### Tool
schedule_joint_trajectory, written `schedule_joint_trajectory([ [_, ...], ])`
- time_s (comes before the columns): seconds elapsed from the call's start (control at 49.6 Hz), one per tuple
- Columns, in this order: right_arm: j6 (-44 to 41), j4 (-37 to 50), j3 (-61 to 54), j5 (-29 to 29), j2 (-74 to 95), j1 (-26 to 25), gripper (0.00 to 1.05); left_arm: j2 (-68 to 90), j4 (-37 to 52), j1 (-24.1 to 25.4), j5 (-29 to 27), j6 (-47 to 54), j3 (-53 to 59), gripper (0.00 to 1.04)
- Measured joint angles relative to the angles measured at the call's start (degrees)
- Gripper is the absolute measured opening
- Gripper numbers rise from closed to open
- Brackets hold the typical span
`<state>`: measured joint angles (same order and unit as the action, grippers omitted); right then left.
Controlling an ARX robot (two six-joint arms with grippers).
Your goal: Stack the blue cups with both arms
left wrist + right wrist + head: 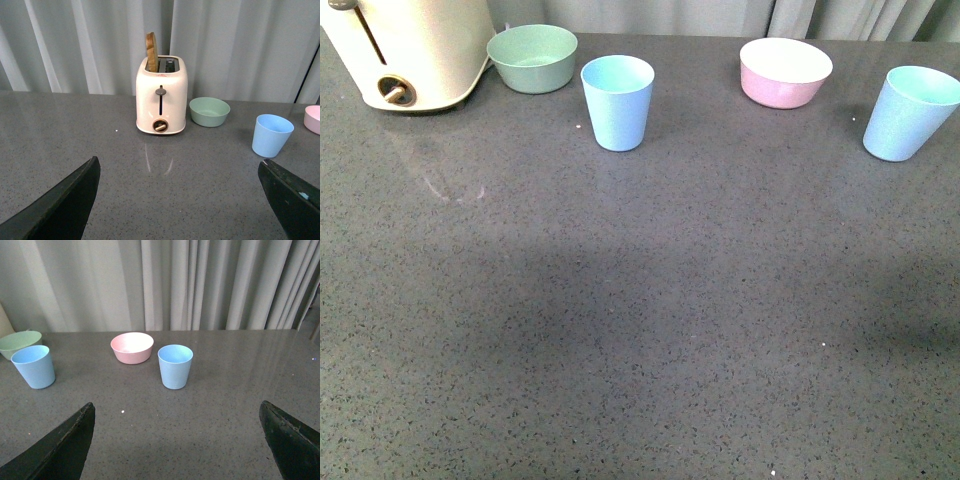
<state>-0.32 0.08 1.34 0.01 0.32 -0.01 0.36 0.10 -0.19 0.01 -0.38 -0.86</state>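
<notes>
Well, one blue cup (617,102) stands by the green bowl (532,58), the second blue cup (910,112) just right of the pink bowl. The left gripper (178,161) and right gripper (176,404) gape wide.

Left pincer (179,161) and right pincer (176,404) have black wedge-shaped fingers (65,205).

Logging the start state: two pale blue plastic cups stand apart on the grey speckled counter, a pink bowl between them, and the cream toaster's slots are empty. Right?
Not quite: the cream toaster holds a brown slice of toast in one slot, as the left wrist view shows. The rest stands.
</notes>
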Motion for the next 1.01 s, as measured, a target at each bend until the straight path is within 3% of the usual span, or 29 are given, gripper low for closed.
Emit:
schedule_joint_trajectory([
  [0.686,0.0,0.0,0.0,0.0,0.0,0.0,0.96,0.2,-0.4,0.0,-0.1,-0.4,-0.1,0.96],
  [0.746,0.0,0.0,0.0,0.0,0.0,0.0,0.96,7.4,-12.8,-0.4,-0.4,-4.9,-5.3,0.96],
  [0.807,0.0,0.0,0.0,0.0,0.0,0.0,0.96,16.5,-18.2,-0.6,0.3,-8.0,-9.6,0.96],
  [1.008,0.0,0.0,0.0,0.0,0.0,0.0,0.96,47.9,-0.9,-2.7,1.0,-10.3,-21.8,0.96],
])
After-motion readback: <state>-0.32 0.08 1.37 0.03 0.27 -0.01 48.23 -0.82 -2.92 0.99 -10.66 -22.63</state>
